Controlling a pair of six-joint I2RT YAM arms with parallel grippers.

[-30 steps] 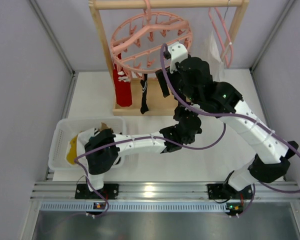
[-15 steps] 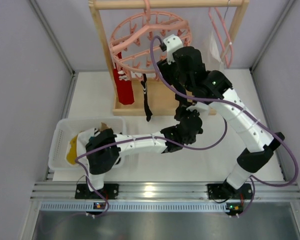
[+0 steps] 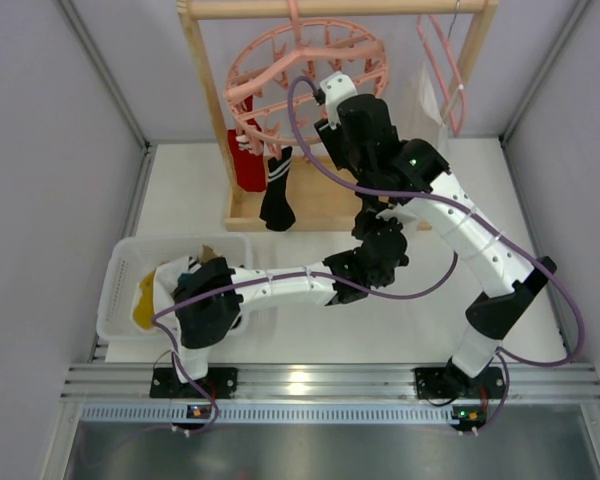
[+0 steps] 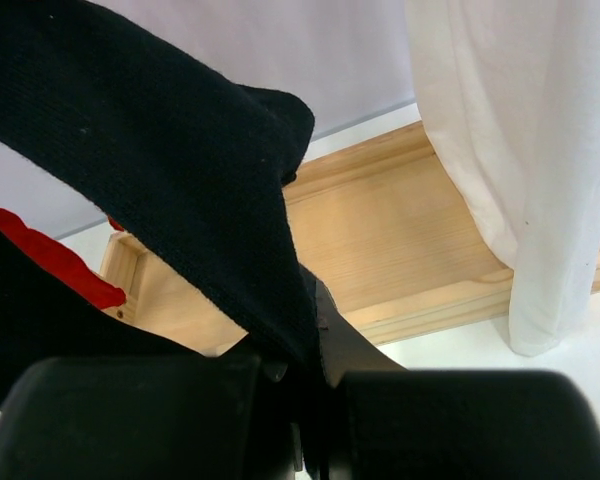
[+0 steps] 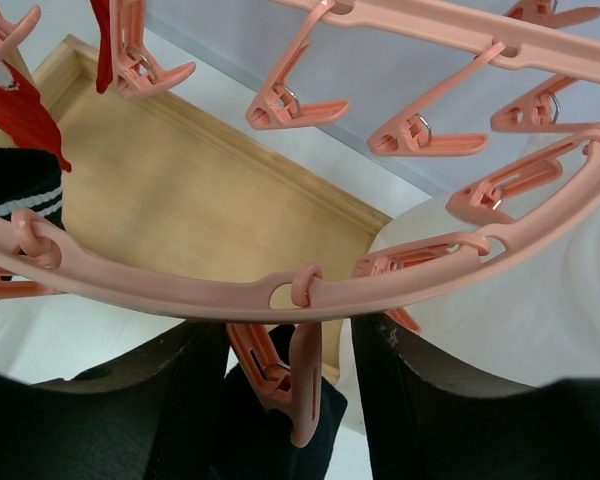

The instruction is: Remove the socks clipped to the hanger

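Observation:
The round pink hanger (image 3: 305, 72) hangs from the wooden rack, tilted. A red sock (image 3: 247, 165) and a black sock with white stripes (image 3: 277, 195) are clipped at its left. My right gripper (image 3: 323, 138) is up at the ring. In the right wrist view it (image 5: 285, 375) is open, with its fingers on either side of a pink clip (image 5: 298, 385) that holds a dark sock (image 5: 280, 445). My left gripper (image 4: 315, 330) is shut on the lower part of a dark sock (image 4: 180, 150). In the top view its fingers are hidden under the right arm.
The rack's wooden base (image 3: 325, 205) lies under the hanger. A large white garment (image 4: 510, 150) hangs at the right on a plain pink hanger (image 3: 442, 60). A white bin (image 3: 120, 290) with a yellow item stands at the left front.
My right gripper has moved to the ring's clip. The hanger has tilted and swung. The striped black sock has swung left. The left arm has hardly moved.

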